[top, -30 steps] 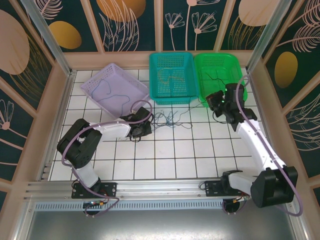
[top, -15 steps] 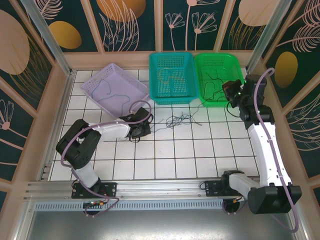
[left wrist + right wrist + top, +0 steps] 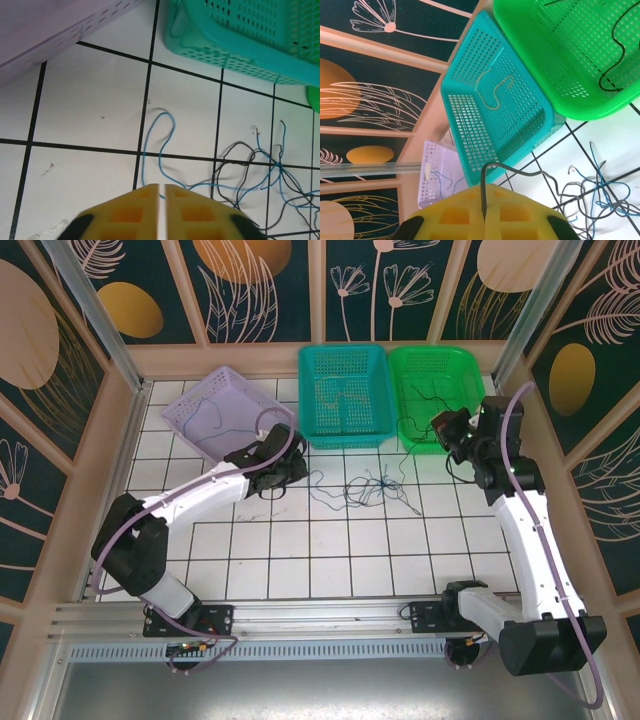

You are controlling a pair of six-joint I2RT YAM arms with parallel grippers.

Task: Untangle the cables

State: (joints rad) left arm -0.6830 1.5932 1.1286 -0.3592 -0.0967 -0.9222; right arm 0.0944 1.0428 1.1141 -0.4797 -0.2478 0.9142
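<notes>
- Tangling in hair-thin squiggles toward the surface's far edge, cables (image 3: pixel 368 488) lie between left end effector (image 3: pixel 285 468) and right end effector (image 3: pixel 440 426).
- Left wrist: yellow fingers (image 3: pixel 135 210) nearly meet; blue cable (image 3: pixel 165 131) runs under them.
- Right wrist: fingers (image 3: pixel 455 215) pinch a dark cable (image 3: pixel 520 173).

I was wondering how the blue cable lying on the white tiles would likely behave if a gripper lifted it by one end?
The blue cable lies in loose curls, so it would probably hang limp rather than hold its shape. It looks very thin, so it is likely light. It crosses the black cables, so those may drag along.
</notes>
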